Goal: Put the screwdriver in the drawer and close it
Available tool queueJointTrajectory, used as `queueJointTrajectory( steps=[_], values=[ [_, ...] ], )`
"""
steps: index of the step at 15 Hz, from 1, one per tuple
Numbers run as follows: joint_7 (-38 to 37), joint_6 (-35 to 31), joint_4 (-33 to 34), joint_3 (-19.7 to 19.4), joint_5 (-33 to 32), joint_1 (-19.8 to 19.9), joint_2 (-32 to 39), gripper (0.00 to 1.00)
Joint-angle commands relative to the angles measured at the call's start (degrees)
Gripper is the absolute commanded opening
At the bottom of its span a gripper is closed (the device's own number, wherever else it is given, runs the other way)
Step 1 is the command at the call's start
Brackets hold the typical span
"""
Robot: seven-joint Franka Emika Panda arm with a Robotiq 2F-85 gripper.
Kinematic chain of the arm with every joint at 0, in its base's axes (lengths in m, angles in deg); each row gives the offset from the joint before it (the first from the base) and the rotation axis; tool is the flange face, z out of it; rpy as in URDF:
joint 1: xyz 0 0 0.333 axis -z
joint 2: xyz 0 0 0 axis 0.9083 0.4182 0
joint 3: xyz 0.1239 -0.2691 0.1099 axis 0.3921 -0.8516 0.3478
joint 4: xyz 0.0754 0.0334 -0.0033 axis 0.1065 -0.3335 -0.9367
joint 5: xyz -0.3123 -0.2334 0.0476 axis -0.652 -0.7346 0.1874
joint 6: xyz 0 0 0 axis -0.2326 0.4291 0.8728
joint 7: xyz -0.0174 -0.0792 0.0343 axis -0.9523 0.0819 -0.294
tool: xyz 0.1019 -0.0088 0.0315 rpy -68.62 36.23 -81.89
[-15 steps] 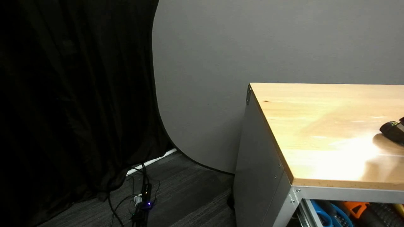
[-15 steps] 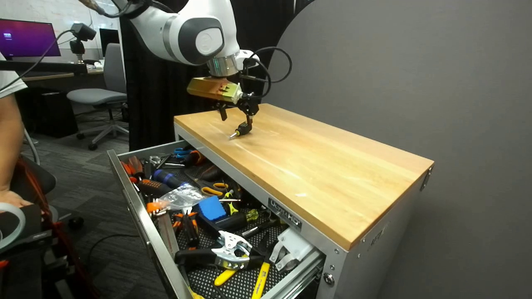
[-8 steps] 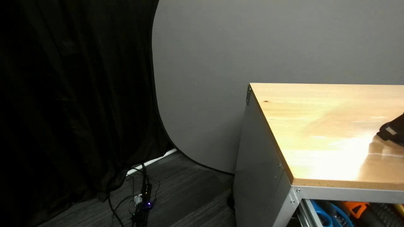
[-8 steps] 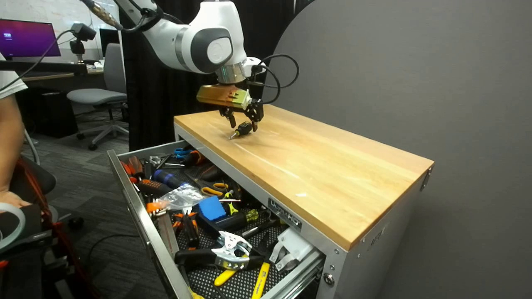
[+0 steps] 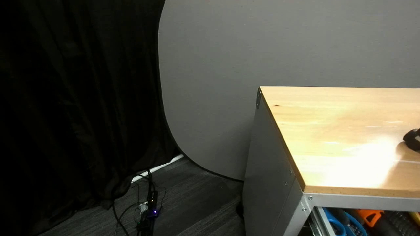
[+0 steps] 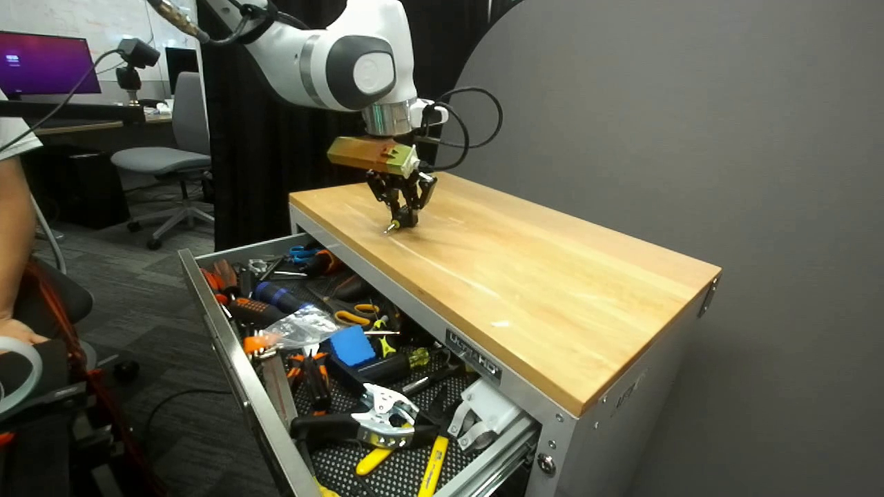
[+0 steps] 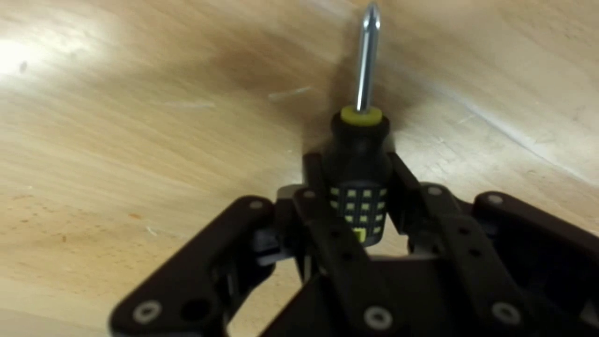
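Gripper (image 7: 356,171) pinches driver (image 7: 360,135) by its black handle, a pad (image 7: 403,192) against each side, yellow collar & steel shank sticking out past the pads. Tip pts to approx. 12 o'clock in wrist view, approx. 8 in an exterior view. Driver is on or just over wooden top (image 6: 511,269); can't tell if it touches. From gripper, same exterior view: gold box (image 6: 369,154) just above at 11, arm (image 6: 290,69) higher up, same dir., cut by upper frame edge. At 7, drawer (image 6: 242,379) stands open, full of tools: blue block (image 6: 352,345) mid-drawer, plastic bag (image 6: 304,326) at block's 10, clamp (image 6: 387,414) at its 5, yellow handle (image 6: 434,466) past clamp. Cabinet (image 6: 621,442) side, grey, is at 4; grey backdrop (image 6: 656,138) at 2-3, behind top. Farther off, approx. 10: chair (image 6: 190,124), then monitor (image 6: 48,63); at 9 a forearm (image 6: 15,241), partly out of frame. In an exterior view just a corner of drawer shows, approx. 4 o'clock in frame, w/ blue rings (image 5: 337,226) & orange piece (image 5: 370,217) inside; black curtain (image 5: 82,82) fills 9-10.
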Motion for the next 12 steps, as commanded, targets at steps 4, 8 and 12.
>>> queueJointTrajectory(
  steps=[4, 8, 12],
  values=[
    [-2.75, 12.63, -6.33, 0.43, 0.09, 0.39, -7.15, 0.2],
    [-1.41, 12.5, -15.82, 1.92, 2.01, 1.24, -13.42, 0.2],
    [-1.19, 2.76, -26.48, 2.91, 4.51, 1.51, -18.62, 0.17]
  ],
)
